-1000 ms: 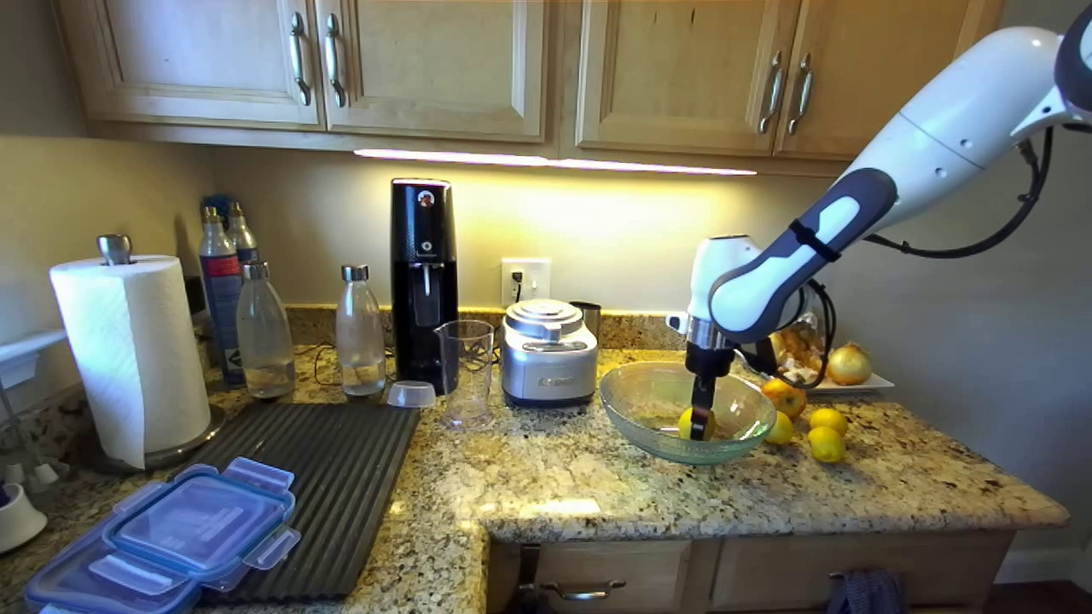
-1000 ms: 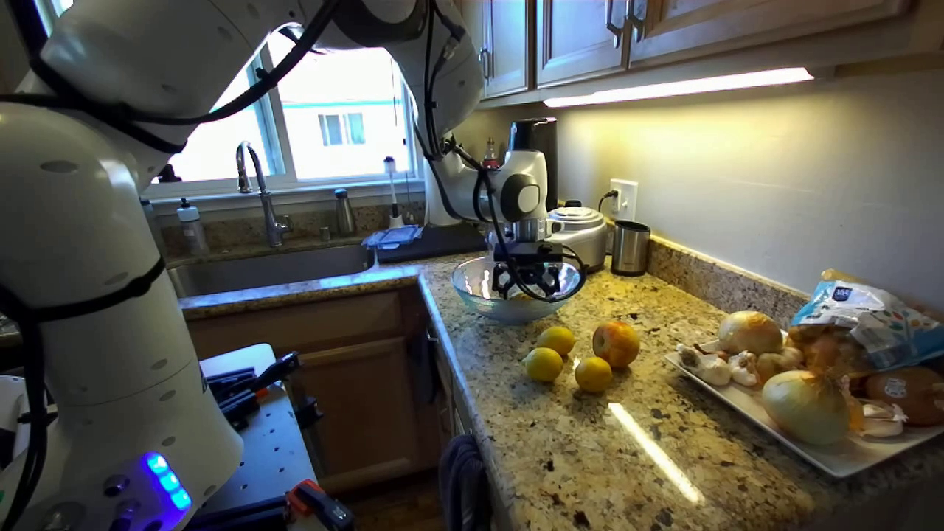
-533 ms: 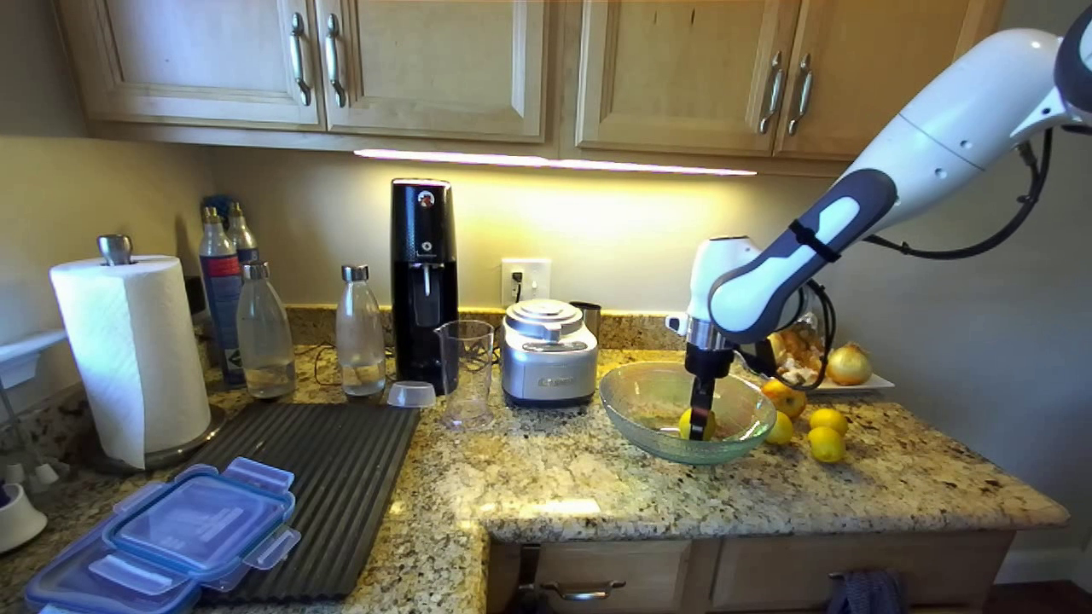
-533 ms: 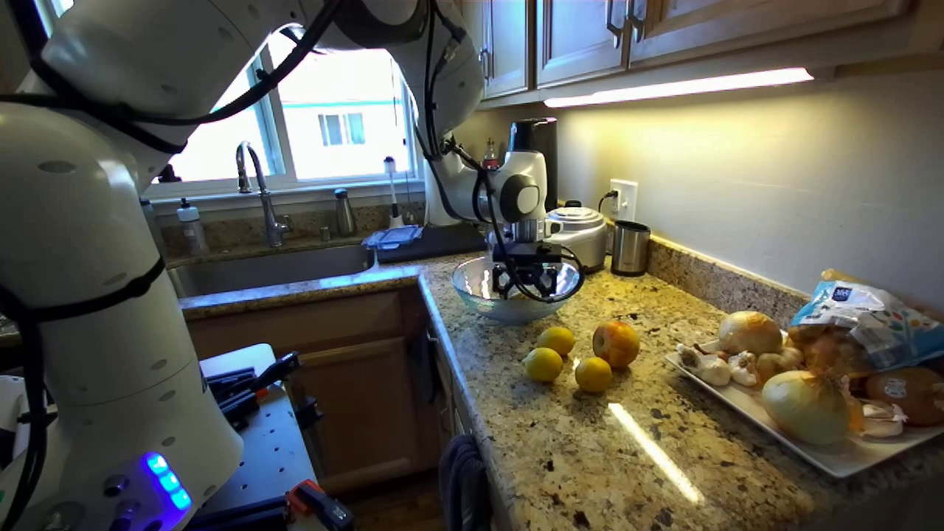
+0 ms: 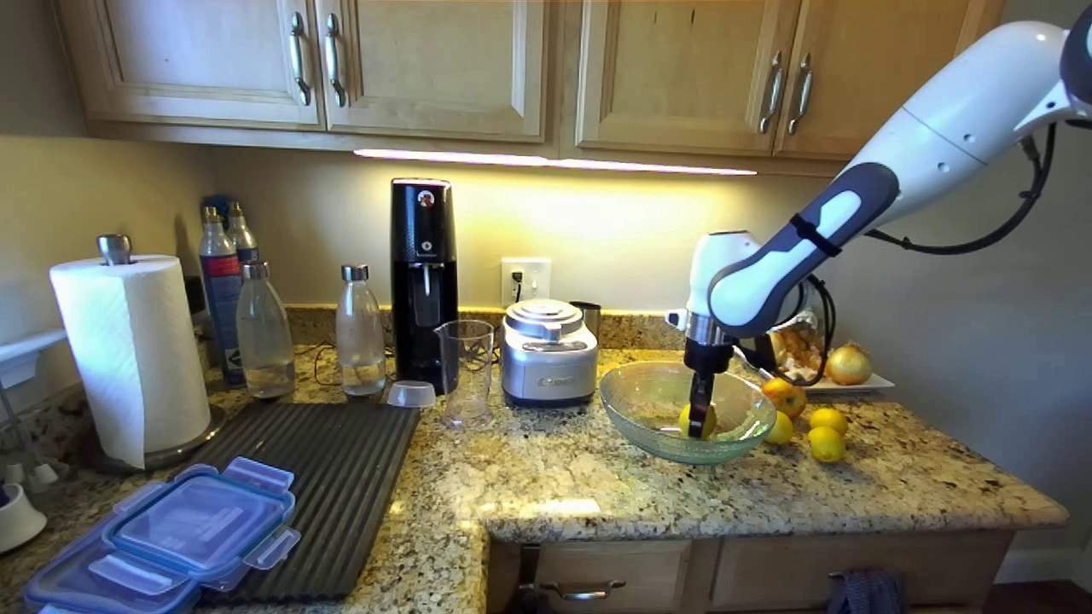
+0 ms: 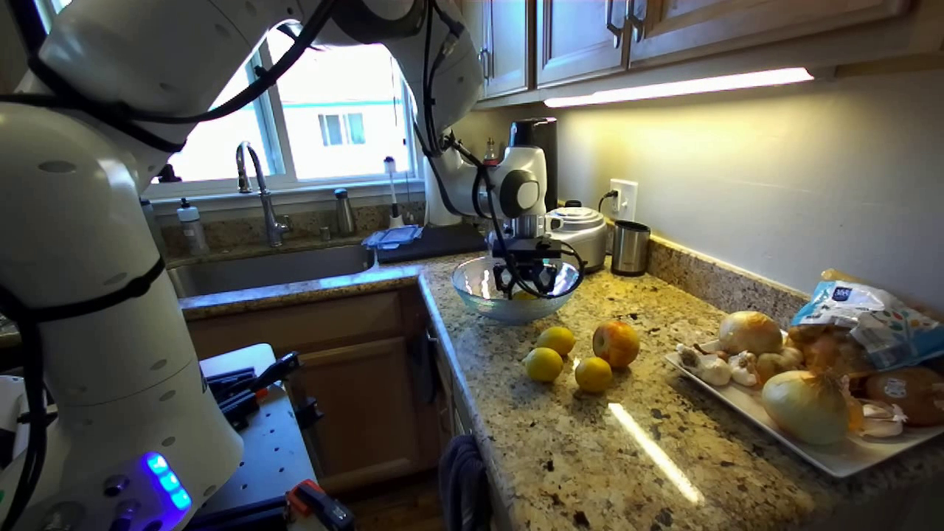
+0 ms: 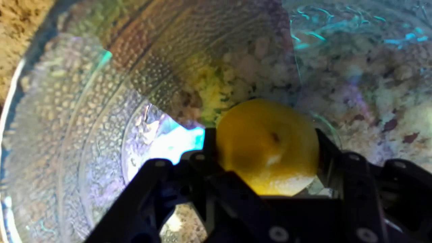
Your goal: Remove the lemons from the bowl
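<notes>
The clear glass bowl point(image 5: 636, 409) stands on the counter, and its textured wall point(image 7: 67, 141) fills much of the wrist view. Inside it is a yellow lemon point(image 7: 263, 118), with my gripper point(image 7: 266, 141) shut on it; a dark finger point(image 7: 210, 143) presses each side. In an exterior view my gripper point(image 5: 698, 422) points straight down into the bowl, partly covering the held lemon point(image 5: 685, 420). Outside the bowl lie three more: a lemon point(image 6: 544, 365) nearest the counter edge, a lemon point(image 6: 555, 341) behind it and a lemon point(image 6: 594, 375) beside it.
A red-yellow apple point(image 6: 616, 344) sits by the loose lemons. Farther along is a white tray point(image 6: 818, 463) with onions and garlic. A silver appliance point(image 5: 550, 362) and a steel cup point(image 6: 630, 249) stand near the bowl. The counter's front edge point(image 6: 457, 369) runs close by.
The gripper's fingers have drawn together onto the lemon in the bowl. The arm has shifted up very slightly. Bowl and loose lemons have stayed put.
</notes>
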`<state>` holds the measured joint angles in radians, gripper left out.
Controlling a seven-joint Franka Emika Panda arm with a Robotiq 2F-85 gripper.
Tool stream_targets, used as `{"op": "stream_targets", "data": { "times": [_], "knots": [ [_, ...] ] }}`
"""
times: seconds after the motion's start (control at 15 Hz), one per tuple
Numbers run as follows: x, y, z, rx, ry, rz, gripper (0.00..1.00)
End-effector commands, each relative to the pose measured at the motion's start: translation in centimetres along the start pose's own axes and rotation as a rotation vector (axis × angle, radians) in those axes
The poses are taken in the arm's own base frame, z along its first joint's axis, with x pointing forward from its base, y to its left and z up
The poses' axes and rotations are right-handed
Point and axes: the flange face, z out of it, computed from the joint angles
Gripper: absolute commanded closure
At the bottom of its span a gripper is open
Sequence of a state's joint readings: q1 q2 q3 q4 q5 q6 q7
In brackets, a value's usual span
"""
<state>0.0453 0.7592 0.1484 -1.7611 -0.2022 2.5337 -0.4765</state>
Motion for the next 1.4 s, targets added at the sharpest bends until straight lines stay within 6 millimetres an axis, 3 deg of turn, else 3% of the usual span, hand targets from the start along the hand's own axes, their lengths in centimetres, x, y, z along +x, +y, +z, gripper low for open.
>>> {"op": "stream_targets", "data": {
  "times": [0.0, 0.33, 0.6, 0.73, 1.07, 1.33],
  "knots": [
    [-1.4, -0.7, -4.2, -0.029, -0.041, 0.047, 0.58],
    [-2.6, -1.0, -10.9, -0.063, -0.012, 0.179, 0.58],
    [-5.3, 0.1, -15.7, -0.112, 0.007, 0.334, 0.58],
    [-7.1, 1.2, -17.0, -0.136, 0.009, 0.421, 0.58],
    [-13.1, 4.9, -16.7, -0.174, -0.02, 0.673, 0.58],
    [-18.0, 7.4, -13.6, -0.188, -0.071, 0.886, 0.58]
  ]
}}
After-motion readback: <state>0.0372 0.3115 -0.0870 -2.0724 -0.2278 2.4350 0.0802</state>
